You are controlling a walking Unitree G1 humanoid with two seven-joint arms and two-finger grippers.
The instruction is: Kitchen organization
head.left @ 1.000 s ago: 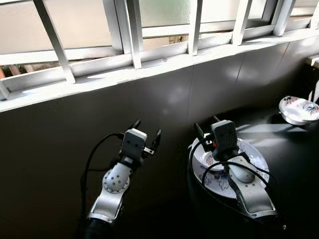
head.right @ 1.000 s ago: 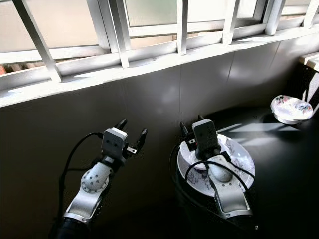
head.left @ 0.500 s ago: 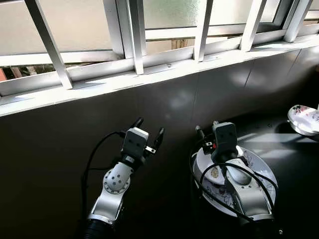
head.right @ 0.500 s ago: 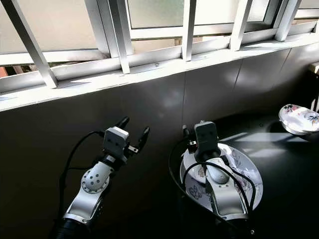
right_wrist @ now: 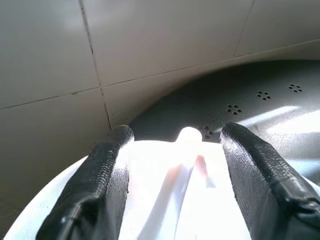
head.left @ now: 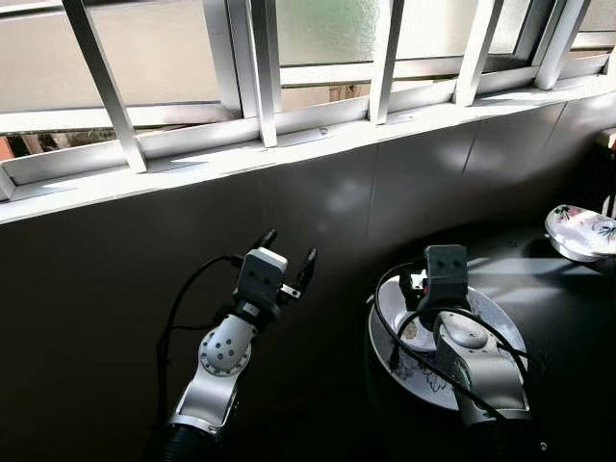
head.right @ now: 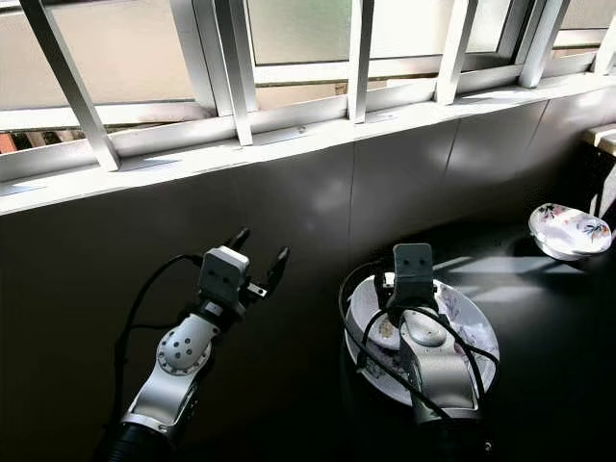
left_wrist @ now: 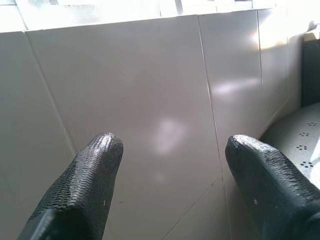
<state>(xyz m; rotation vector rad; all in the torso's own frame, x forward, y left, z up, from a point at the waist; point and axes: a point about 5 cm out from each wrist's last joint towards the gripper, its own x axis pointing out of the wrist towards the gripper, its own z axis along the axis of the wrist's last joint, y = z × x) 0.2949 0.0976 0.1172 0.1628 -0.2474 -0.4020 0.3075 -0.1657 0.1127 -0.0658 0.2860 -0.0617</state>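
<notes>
Left gripper (head.left: pixel 286 252): You held it raised before the dark tiled wall (head.left: pixel 115 289), fingers spread and empty; it had not shifted over the last second.
Right gripper (right_wrist: pixel 172 165): You had it low over the plate's wall-side rim, fingers apart on either side of the spoon handle (right_wrist: pixel 187 137) and not yet closed on anything.
Change: Your right wrist had swung a little rightward and settled closer over the plate; the head camera also drifted, so part of that shift was only the view.
Meaning: You looked lined up for a pick of the spoon or the plate.
Plate (head.left: pixel 500 318): White with a flowered pattern, flat on the dark counter (head.left: pixel 577 308) near the wall.
Bowl (head.left: pixel 582 231): A flowered bowl sat well apart at the far right.
</notes>
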